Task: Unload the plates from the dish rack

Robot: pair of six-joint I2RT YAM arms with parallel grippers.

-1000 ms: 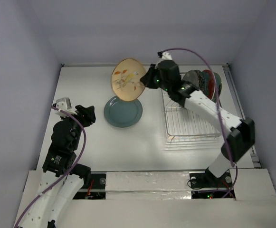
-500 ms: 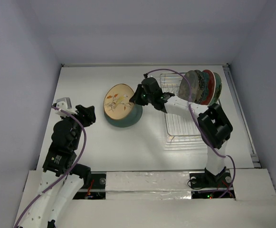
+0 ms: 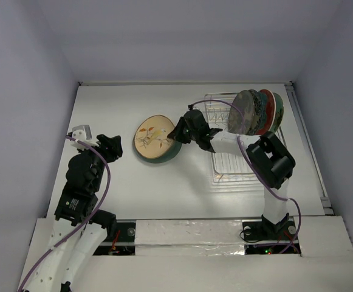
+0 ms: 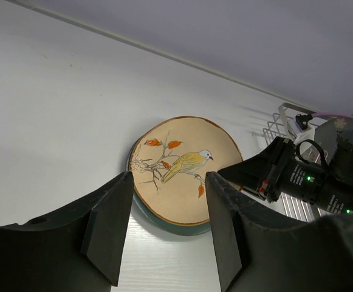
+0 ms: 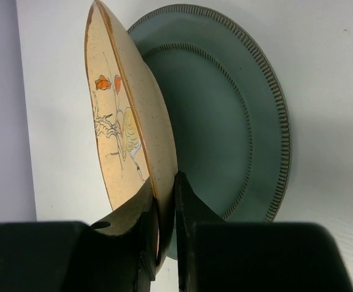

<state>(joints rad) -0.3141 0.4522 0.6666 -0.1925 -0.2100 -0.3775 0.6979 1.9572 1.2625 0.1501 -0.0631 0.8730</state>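
Over the last second the bird plate (image 3: 153, 137) has come down from the upper centre and now leans on the teal plate (image 5: 225, 121), left of centre. The right jaws pinch its right rim, nearly closed. The right arm (image 3: 226, 142) reaches low and leftward from the dish rack (image 3: 240, 167), where the other plates (image 3: 256, 111) stand at upper right. The held edge should sink until the two nest, then be released gently. The left jaws hang half open and empty at lower left
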